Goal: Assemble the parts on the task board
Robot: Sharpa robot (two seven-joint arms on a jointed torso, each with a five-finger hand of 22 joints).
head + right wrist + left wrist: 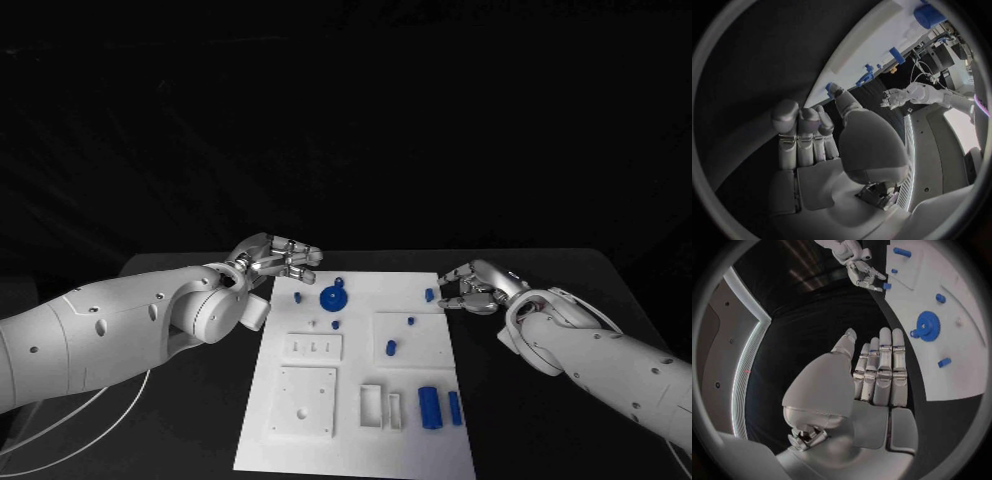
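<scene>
Head view: the task board is seen lying flat in the middle of the black surface, with its long side running away from the robot. A blue gear lies near the far edge of the board, and small blue pegs are scattered around it on the far half. Two blue cylinders lie side by side in the near right corner, just beside white rectangular frames. A blue peg lies close to the right far edge, just beside the fingertips of the right hand.

The left hand is held above the far left corner of the board; in the left wrist view its fingers are stretched out side by side and nothing is held in it. The right hand is placed at the right edge of the board with its fingers curled inward, and in the right wrist view nothing is seen between the fingers and the thumb, so it is judged to be closed on nothing.

Several risks can be expected from here. The pegs are small and round, so they may be rolled or pushed away if the curled fingers are brought down beside them and not around them. The peg at the right edge could be knocked off the board onto the surface. The board itself seems not to be fixed, so it might be shifted if it is pressed sideways. It cannot be told which part is meant to be picked first.
</scene>
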